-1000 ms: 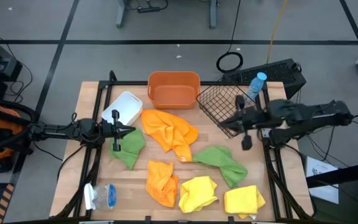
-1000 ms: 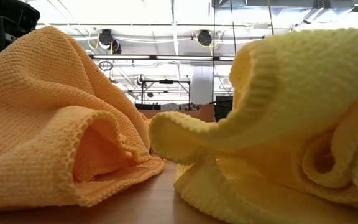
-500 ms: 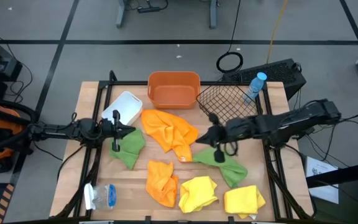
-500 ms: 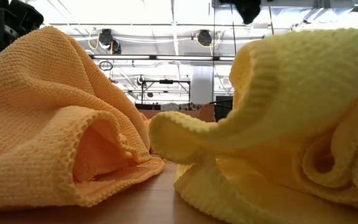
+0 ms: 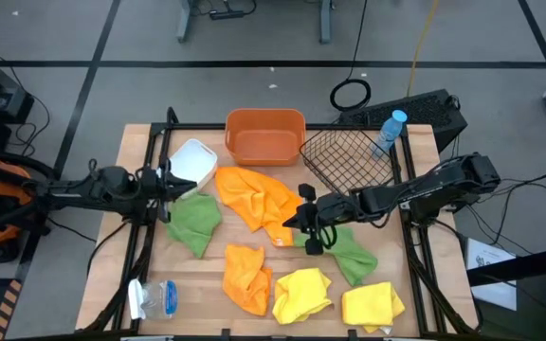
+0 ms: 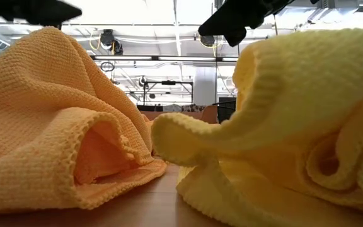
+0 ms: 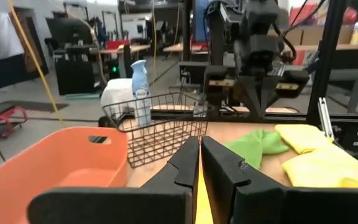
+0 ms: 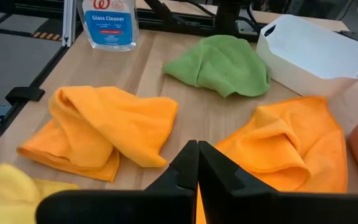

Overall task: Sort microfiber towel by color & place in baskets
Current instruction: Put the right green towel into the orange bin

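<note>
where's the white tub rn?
In the high view the white tub sits at the table's back left, just left of the orange tub, with a green towel in front of it and the left gripper at its near edge.

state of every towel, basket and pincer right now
Orange rectangular plastic tub: upright, empty.
Black wire-mesh basket: tilted, holding a blue bottle.
White rounded plastic tub: empty.
Two orange microfiber towels: crumpled on table.
Two green microfiber towels: crumpled, unsorted.
Two yellow microfiber towels: crumpled at front edge.
Left pincer: shut, empty.
Right pincer: shut, empty, beside the larger orange towel.
</note>
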Motion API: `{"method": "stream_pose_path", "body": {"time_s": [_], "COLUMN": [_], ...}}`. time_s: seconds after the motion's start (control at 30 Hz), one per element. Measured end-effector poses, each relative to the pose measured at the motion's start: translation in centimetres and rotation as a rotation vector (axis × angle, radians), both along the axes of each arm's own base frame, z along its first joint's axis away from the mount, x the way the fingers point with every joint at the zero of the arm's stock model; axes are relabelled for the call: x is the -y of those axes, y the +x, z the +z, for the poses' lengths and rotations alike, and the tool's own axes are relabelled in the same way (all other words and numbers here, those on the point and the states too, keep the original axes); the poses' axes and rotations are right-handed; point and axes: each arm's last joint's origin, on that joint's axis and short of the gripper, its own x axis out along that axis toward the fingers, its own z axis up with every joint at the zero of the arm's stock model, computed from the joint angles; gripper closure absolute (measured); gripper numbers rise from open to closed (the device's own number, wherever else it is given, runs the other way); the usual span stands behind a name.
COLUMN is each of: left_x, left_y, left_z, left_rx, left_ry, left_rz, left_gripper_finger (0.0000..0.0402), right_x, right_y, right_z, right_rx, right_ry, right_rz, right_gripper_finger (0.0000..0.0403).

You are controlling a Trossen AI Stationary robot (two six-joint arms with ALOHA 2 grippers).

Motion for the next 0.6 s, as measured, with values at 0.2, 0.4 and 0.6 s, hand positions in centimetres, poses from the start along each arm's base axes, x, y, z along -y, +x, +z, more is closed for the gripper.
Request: {"method": "stream_pose_path", "body": {"time_s": [0.2,0.4,0.6], "left_x": [0.1,0.3,0.8], "left_y": [1.2,3.3,6.5], "left_z": [6.4,10.3,8.3], "left_rx": [-0.060,-0.108,-0.271], "left_ry": [0.074,0.191,0.085], "left_rz": [-0.002,-0.048,-0.108], "left_gripper_finger": [0.0375,0.0375,0.0375], "right_x": [0.0,0.0,0.2], "right_y": [0.0,-0.1,-0.5], "right_z": [0.0,-0.4,-1.5], "right_rx": [0.001,-0.007,-0.043], "right_ry": [-0.011,-0.017,0.014], "right_rz": [0.006,0.007,-0.045], "right_gripper_finger": [0.0403,0.0403,0.0403]}}
